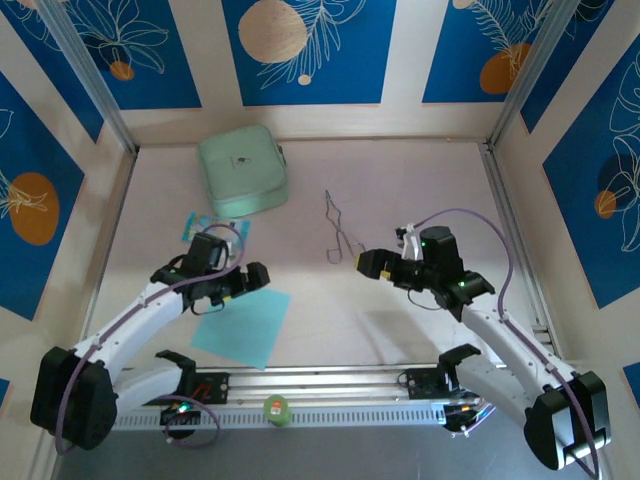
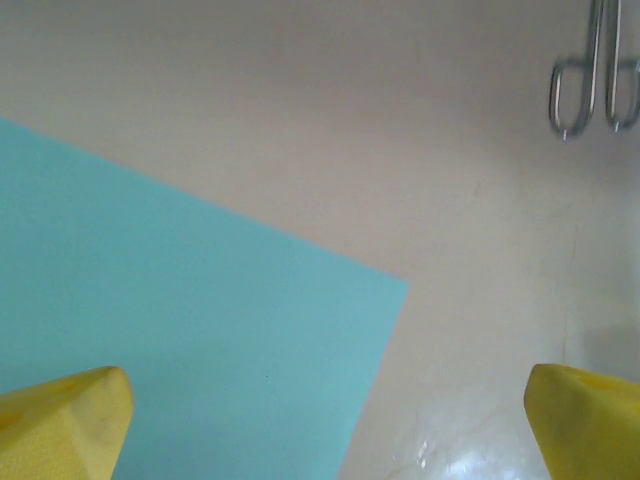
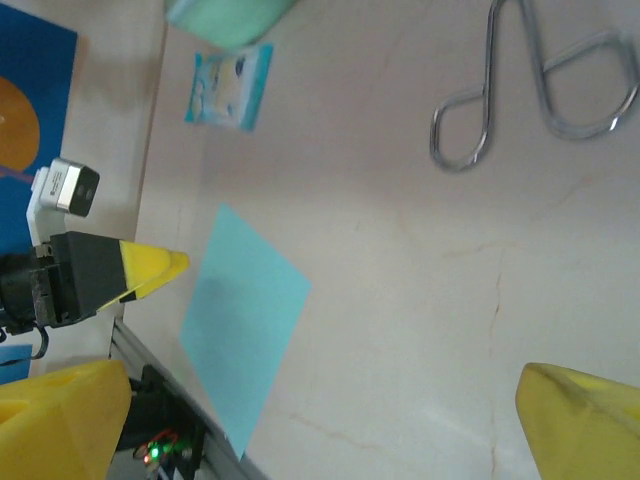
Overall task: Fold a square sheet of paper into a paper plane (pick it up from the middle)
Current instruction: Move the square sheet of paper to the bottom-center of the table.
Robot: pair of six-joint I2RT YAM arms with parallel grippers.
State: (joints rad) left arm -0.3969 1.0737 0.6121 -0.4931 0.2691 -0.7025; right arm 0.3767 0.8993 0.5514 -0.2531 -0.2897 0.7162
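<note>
Sheet: the square sheet of thin cyan paper (image 1: 242, 327) is lying flat and unfolded on the pale table (image 1: 400, 180), near the near edge, in front of the left arm's base; one corner is reaching close to the metal rail

Left pincer: the left pincer (image 1: 238, 288) is standing wide, holding nothing; it is hanging over the sheet's far edge; in the left wrist view (image 2: 320, 420) one yellow fingertip (image 2: 60, 420) is showing over the paper (image 2: 180, 340) and the other over bare table, with a sheet corner pointing between them; whether a tip is touching the paper, I cannot tell

Right pincer: the right pincer (image 1: 378, 262) is also gaping wide and empty, well apart from the sheet, over bare table near the metal wire tongs (image 1: 340, 235)

Container: the mint-green rounded case (image 1: 243, 172) is sitting shut at the far left of the table; its inside is staying hidden

Hard to make out: the small blue-and-white printed packet (image 1: 205, 225) is being partly covered by the left arm from above, though it is showing whole in the right wrist view (image 3: 230, 88); the tongs are being cut off at the edge of the left wrist view (image 2: 595, 75); the case is blurring at the top of the right wrist view (image 3: 225, 15)
</note>
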